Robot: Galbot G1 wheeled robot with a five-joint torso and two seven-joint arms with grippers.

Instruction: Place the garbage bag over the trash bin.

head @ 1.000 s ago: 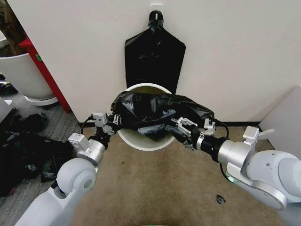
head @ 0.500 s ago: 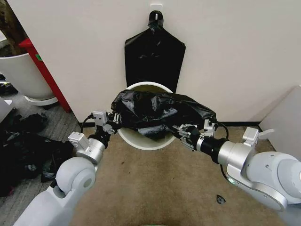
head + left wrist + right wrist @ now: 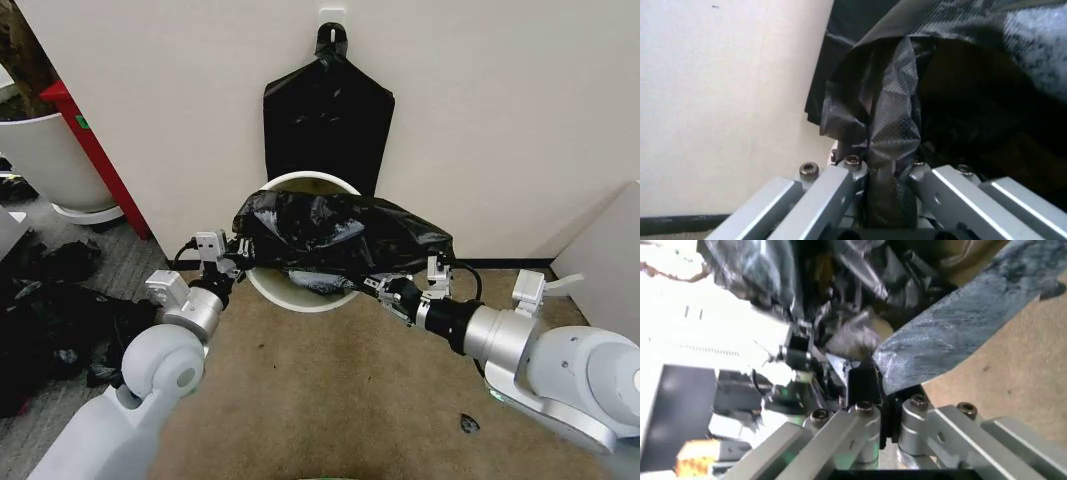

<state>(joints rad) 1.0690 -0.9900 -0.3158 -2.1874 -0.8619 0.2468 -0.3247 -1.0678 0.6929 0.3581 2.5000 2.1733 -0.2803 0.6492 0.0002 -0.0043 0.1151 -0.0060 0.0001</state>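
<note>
I see the garbage bag (image 3: 340,232) stretched across the top of the trash bin (image 3: 272,287), which stands on the brown floor (image 3: 330,390) against the white wall (image 3: 480,120). The film covers most of the bin's mouth; the rim shows at the back and along the near left side.

Left gripper (image 3: 236,258) is at the bag's left end, just beside the bin's left rim. On my left wrist feed the left gripper (image 3: 888,192) has its jaws narrow, pinched on a bunched fold of the film running between them.

Right gripper (image 3: 384,290) sits at the bin's near right edge, under the bag's right end. On the right wrist feed the right gripper (image 3: 881,412) is closed to a thin gap with the bag's edge clamped in it.

A 2nd flat black bag (image 3: 328,120) hangs from a wall hook (image 3: 331,20) right behind the bin. A large white tub (image 3: 45,160) stands well apart to the left.
</note>
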